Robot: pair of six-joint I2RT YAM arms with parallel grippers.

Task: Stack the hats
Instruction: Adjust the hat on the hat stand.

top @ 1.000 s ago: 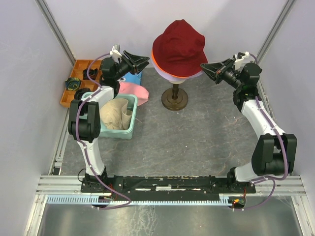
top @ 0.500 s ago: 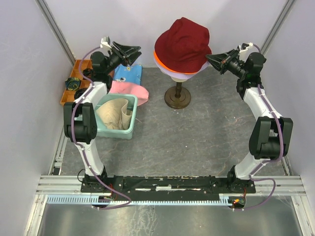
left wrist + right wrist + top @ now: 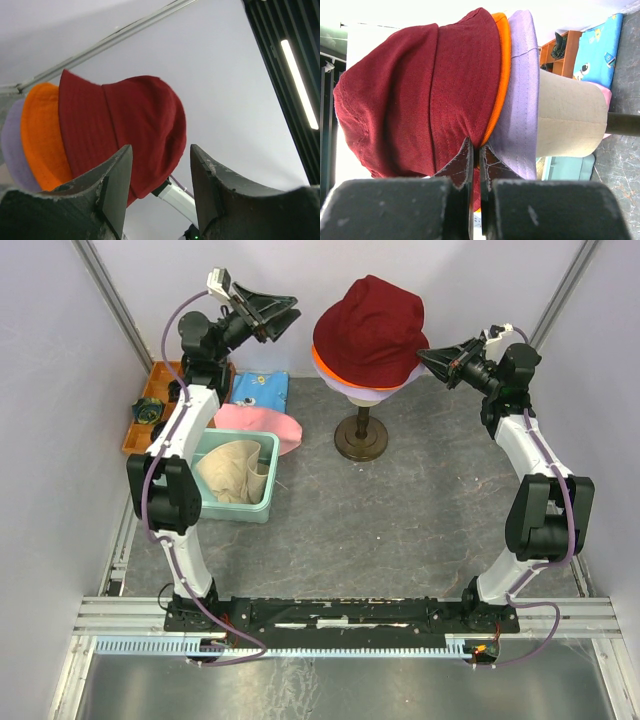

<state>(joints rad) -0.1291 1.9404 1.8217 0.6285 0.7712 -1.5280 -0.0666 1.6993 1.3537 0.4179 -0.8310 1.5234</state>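
A dark red hat [image 3: 368, 325] sits on top of an orange hat [image 3: 318, 362] and a lavender hat [image 3: 350, 392], all stacked on the cream mannequin head [image 3: 570, 120]. My right gripper [image 3: 424, 358] is at the stack's right side, shut on the dark red hat's [image 3: 420, 100] brim next to the orange rim [image 3: 502, 75]. High up, left of the stack, my left gripper [image 3: 290, 312] hangs open with nothing between its fingers [image 3: 117, 185]. A pink hat [image 3: 265, 422] lies on the table. A cream-beige hat [image 3: 230, 470] fills the teal basket [image 3: 245, 515].
The mannequin's dark stand [image 3: 358, 440] rests mid-table at the back. A blue patterned cloth [image 3: 260, 388] lies behind the pink hat. An orange tray [image 3: 145, 415] with small items sits at the far left. Walls close in on both sides.
My left arm has risen and swung back, its jaws a little wider. My right gripper moved sideways with the dark red hat's brim; the hat shifted slightly right, then held still.
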